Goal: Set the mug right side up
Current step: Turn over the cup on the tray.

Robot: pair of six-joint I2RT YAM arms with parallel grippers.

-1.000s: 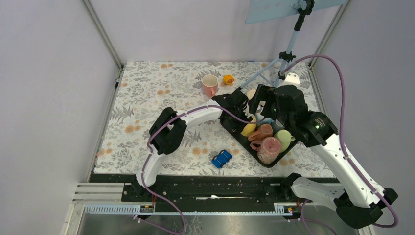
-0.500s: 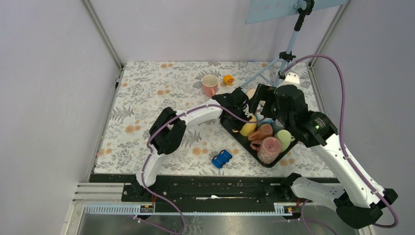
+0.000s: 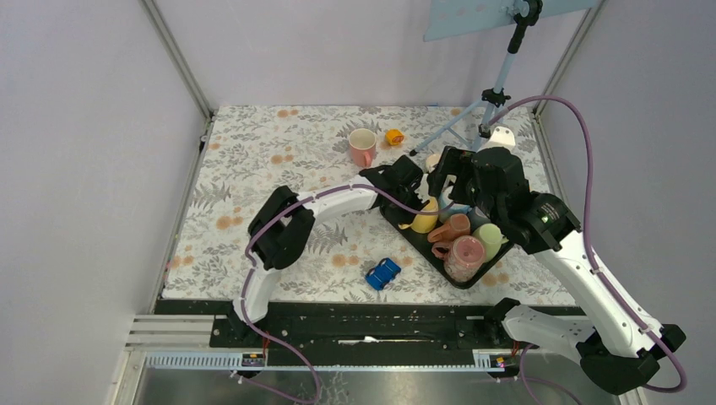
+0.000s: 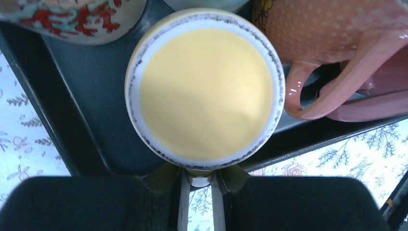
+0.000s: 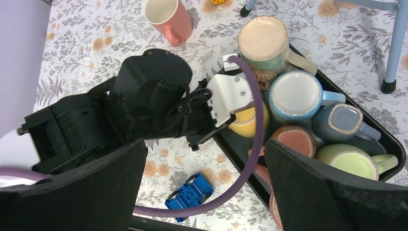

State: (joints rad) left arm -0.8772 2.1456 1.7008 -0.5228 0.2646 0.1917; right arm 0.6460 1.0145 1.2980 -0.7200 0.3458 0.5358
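Now the left gripper (image 4: 197, 192) is pinching the handle of the yellow mug (image 4: 204, 94) with narrow jaws; the mug is sitting upside down in the tray (image 4: 86, 120); the right gripper (image 5: 204, 187) is hanging nearby, jaws wide apart.

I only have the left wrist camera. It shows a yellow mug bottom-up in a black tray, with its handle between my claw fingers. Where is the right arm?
Observer: The right claw hangs wide open above the tray, holding nothing.
Operator: What's on the table beside the tray?
Observer: A blue toy car lies just off the tray's near-left corner.
Operator: Is any mug already upright?
Observer: One pink mug stands mouth-up on the table, beyond the tray.
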